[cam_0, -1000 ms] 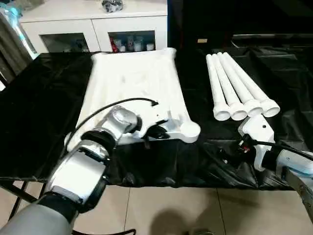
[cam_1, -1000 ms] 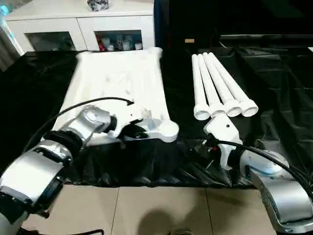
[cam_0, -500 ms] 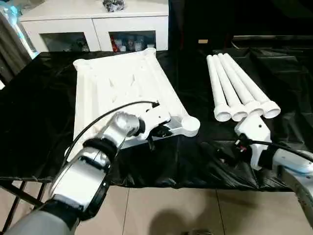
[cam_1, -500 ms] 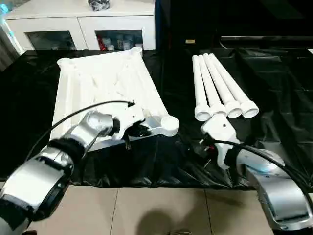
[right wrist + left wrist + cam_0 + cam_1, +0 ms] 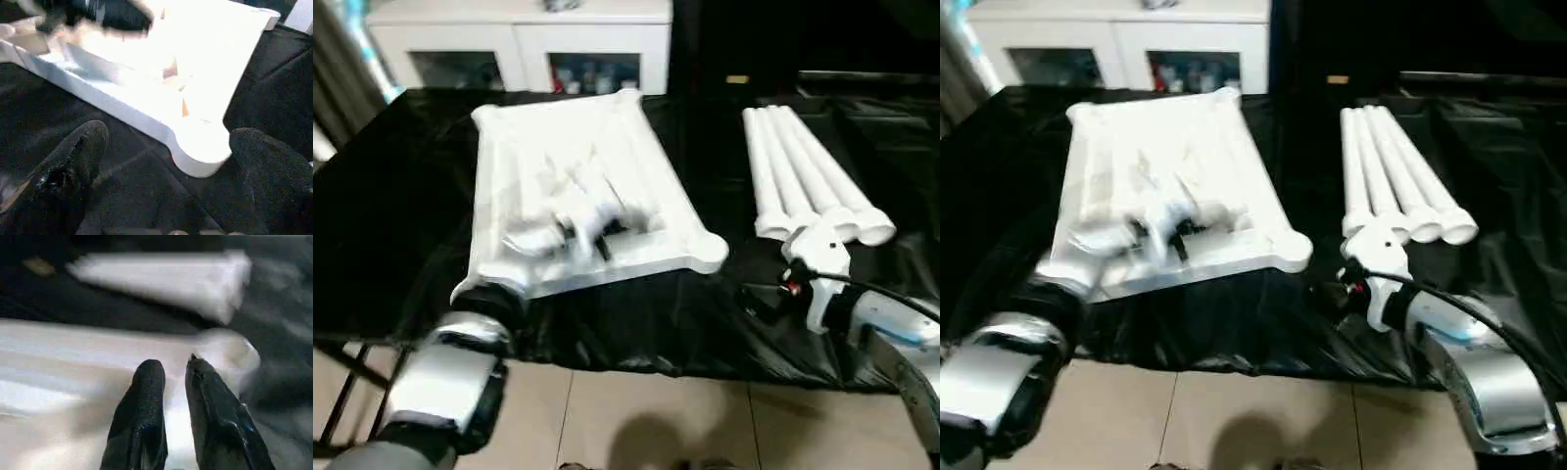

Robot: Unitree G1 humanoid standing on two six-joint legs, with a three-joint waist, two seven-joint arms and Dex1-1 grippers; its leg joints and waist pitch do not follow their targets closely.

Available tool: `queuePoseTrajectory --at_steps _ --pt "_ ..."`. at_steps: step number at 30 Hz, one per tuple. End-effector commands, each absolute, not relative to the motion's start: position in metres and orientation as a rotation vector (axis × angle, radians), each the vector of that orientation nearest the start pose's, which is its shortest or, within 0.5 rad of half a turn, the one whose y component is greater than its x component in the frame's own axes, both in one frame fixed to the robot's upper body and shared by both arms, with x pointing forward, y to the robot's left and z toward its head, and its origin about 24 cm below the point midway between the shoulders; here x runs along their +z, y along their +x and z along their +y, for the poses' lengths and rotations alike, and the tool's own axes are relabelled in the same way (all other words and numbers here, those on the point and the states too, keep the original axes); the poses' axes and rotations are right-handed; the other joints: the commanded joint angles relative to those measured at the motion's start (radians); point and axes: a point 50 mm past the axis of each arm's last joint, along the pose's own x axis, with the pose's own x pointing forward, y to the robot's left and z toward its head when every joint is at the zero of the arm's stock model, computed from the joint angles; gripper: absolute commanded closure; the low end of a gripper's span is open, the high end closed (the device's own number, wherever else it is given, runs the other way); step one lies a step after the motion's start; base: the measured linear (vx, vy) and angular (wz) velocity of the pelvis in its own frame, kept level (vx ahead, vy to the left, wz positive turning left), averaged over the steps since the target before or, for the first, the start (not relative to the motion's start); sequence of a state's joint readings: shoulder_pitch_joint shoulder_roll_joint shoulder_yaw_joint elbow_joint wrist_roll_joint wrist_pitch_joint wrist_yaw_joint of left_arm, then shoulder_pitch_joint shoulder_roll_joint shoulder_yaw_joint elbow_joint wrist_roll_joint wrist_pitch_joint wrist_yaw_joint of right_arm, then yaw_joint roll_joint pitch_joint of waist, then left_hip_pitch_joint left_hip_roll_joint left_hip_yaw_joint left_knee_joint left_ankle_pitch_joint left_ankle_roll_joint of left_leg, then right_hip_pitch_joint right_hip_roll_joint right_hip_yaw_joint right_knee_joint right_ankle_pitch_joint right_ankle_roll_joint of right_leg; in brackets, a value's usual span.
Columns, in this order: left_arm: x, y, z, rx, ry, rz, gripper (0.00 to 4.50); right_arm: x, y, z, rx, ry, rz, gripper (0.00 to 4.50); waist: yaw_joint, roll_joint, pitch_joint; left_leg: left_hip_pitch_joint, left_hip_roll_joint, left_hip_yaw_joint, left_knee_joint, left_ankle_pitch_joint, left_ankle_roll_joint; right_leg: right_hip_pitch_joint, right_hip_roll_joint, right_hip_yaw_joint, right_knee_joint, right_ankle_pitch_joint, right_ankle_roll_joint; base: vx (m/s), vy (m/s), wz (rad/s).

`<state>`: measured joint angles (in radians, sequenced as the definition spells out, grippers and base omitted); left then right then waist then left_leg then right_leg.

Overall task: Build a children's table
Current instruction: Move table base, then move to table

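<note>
Black cloth [image 5: 391,196] draped over the whole work surface, with a white glass-door cabinet [image 5: 524,44] at the back and pale floor tiles [image 5: 636,411] in front. Lying on the cloth toward the robot's left: the tabletop [image 5: 636,166], flipped ribbed side up and skewed a bit. Makes sense, since that leaves the round corner sockets facing up and ready for legs. Parked well apart on the right: four legs [image 5: 803,166] side by side and touching, wide ends toward the robot, probably so any one can be picked off the row without chasing it around. Hovering low over the ribbed underside near the front edge: left gripper [image 5: 170,366], fingers just a little apart with nothing pinched between them. Looks more like a push-and-let-go pose than a carry. Can't tell if a fingertip is actually touching the plastic; too smeared. Hovering above the cloth between the tabletop and the legs: right gripper [image 5: 168,134], spread wide and empty, aimed at the near right corner socket [image 5: 710,257] but clearly short of it. Guessing at a waiting spot — close to both the socket and the leg ends. Nothing slotted into any socket yet, so still early days: layout sorted, assembly itself not started.
</note>
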<state>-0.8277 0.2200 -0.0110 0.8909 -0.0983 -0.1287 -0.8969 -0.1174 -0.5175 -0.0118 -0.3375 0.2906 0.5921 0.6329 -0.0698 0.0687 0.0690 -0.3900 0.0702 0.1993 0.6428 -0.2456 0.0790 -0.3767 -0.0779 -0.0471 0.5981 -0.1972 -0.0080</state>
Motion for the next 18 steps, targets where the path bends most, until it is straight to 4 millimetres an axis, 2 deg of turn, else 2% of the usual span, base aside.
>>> queuePoseTrajectory --at_steps 1,2,3,4,5,6,7,8,9,10,11,12,13,14,15,16,17,18 --pt "0.12 0.373 0.148 -0.701 0.064 -0.056 3.21 0.113 0.258 -0.182 0.592 -0.149 0.187 0.0 0.016 -0.024 -0.071 0.022 0.178 -0.093 -0.1 -0.11 0.056 0.039 -0.137 0.062 -0.035 0.069 -0.344 0.0 0.0 0.0" --pt "0.12 0.372 0.152 -0.663 0.054 -0.064 3.21 0.112 0.259 -0.182 0.564 -0.138 0.181 0.0 0.014 -0.031 -0.072 0.019 0.179 -0.093 -0.098 -0.096 0.056 0.039 -0.137 0.064 -0.031 0.082 -0.347 0.0 0.0 0.0" --pt "0.121 0.368 0.16 -0.593 0.039 -0.076 3.21 0.111 0.262 -0.181 0.506 -0.117 0.171 0.0 0.018 -0.028 -0.07 0.018 0.178 -0.093 -0.099 -0.088 0.058 0.037 -0.135 0.062 -0.034 0.061 -0.337 0.0 0.0 0.0" --pt "0.12 0.364 0.164 -0.557 0.052 -0.09 3.16 0.109 0.264 -0.18 0.48 -0.103 0.167 0.0 0.022 -0.028 -0.07 0.022 0.172 -0.089 -0.099 -0.097 0.056 0.033 -0.127 0.061 -0.04 0.017 -0.324 0.0 0.0 0.0" --pt "0.115 0.351 0.172 -0.489 0.069 -0.107 3.01 0.105 0.267 -0.177 0.42 -0.072 0.159 0.0 0.028 -0.027 -0.07 0.021 0.181 -0.093 -0.1 -0.091 0.044 0.037 -0.135 0.065 -0.038 0.012 -0.317 0.0 0.0 0.0" --pt "0.115 0.351 0.172 -0.489 0.069 -0.107 2.85 0.105 0.267 -0.177 0.42 -0.072 0.159 0.0 0.024 -0.028 -0.064 0.014 0.179 -0.092 -0.106 -0.095 0.046 0.034 -0.13 0.064 -0.042 -0.006 -0.309 0.0 0.0 0.0" --pt "0.11 0.339 0.175 -0.427 0.079 -0.119 2.78 0.101 0.27 -0.174 0.368 -0.044 0.155 0.0 0.032 -0.026 -0.07 0.028 0.177 -0.089 -0.105 -0.106 0.03 0.029 -0.121 0.06 -0.04 -0.025 -0.301 0.0 0.0 0.0" --pt "0.106 0.328 0.177 -0.36 0.074 -0.127 2.78 0.099 0.273 -0.173 0.306 -0.011 0.139 0.0 0.029 -0.051 -0.066 0.024 0.179 -0.086 -0.109 -0.108 0.029 0.028 -0.12 0.062 -0.043 -0.031 -0.299 0.0 0.0 0.0" --pt "0.102 0.323 0.181 -0.295 0.095 -0.13 2.77 0.098 0.275 -0.171 0.27 0.018 0.122 0.0 0.038 -0.035 -0.064 0.023 0.179 -0.087 -0.108 -0.111 0.014 0.026 -0.127 0.064 -0.045 -0.047 -0.296 0.0 0.0 0.0" --pt "0.101 0.321 0.182 -0.268 0.104 -0.13 2.69 0.098 0.275 -0.171 0.259 0.028 0.117 0.0 0.044 -0.03 -0.063 0.031 0.178 -0.086 -0.113 -0.144 -0.011 0.019 -0.116 0.063 -0.049 -0.071 -0.281 0.0 0.0 0.0" --pt "0.1 0.321 0.183 -0.243 0.116 -0.13 2.49 0.098 0.276 -0.171 0.252 0.036 0.113 0.0 0.05 -0.041 -0.063 0.037 0.177 -0.084 -0.115 -0.159 -0.025 0.015 -0.11 0.06 -0.05 -0.081 -0.273 0.0 0.0 0.0" --pt "0.098 0.318 0.184 -0.226 0.111 -0.109 2.49 0.098 0.277 -0.167 0.252 0.046 0.112 0.0 0.061 -0.034 -0.063 0.051 0.174 -0.081 -0.12 -0.179 -0.064 0.006 -0.101 0.059 -0.046 -0.069 -0.258 0.0 0.0 0.0" --pt "0.097 0.316 0.184 -0.22 0.103 -0.092 2.39 0.097 0.278 -0.164 0.254 0.053 0.112 0.0 0.062 -0.042 -0.059 0.048 0.172 -0.082 -0.129 -0.2 -0.097 0.006 -0.096 0.058 -0.045 -0.059 -0.242 0.0 0.0 0.0" --pt "0.096 0.315 0.185 -0.216 0.097 -0.083 2.35 0.097 0.279 -0.16 0.261 0.061 0.116 0.0 0.066 -0.037 -0.06 0.048 0.177 -0.09 -0.131 -0.208 -0.126 0.009 -0.094 0.056 -0.038 -0.049 -0.232 0.0 0.0 0.0" --pt "0.096 0.314 0.185 -0.203 0.091 -0.072 2.32 0.096 0.28 -0.157 0.263 0.052 0.121 0.0 0.064 -0.039 -0.06 0.052 0.186 -0.104 -0.143 -0.232 -0.207 0.005 -0.068 0.045 -0.029 -0.031 -0.183 0.0 0.0 0.0" --pt "0.096 0.314 0.185 -0.194 0.094 -0.067 2.1 0.096 0.28 -0.156 0.263 0.04 0.125 0.0 0.059 -0.031 -0.061 0.059 0.203 -0.125 -0.16 -0.283 -0.296 0.001 -0.042 0.029 -0.007 -0.031 -0.135 0.0 0.0 0.0" --pt "0.098 0.312 0.184 -0.187 0.097 -0.067 2.1 0.096 0.281 -0.153 0.267 0.045 0.126 0.0 0.052 -0.026 -0.062 0.062 0.235 -0.15 -0.188 -0.327 -0.349 -0.005 -0.025 0.015 0.017 -0.052 -0.075 0.0 0.0 0.0" --pt "0.1 0.311 0.183 -0.187 0.084 -0.071 1.96 0.096 0.28 -0.152 0.268 0.048 0.124 0.0 0.051 -0.024 -0.061 0.064 0.254 -0.163 -0.201 -0.341 -0.354 -0.013 -0.02 0.011 0.032 -0.065 -0.048 0.0 0.0 0.0"
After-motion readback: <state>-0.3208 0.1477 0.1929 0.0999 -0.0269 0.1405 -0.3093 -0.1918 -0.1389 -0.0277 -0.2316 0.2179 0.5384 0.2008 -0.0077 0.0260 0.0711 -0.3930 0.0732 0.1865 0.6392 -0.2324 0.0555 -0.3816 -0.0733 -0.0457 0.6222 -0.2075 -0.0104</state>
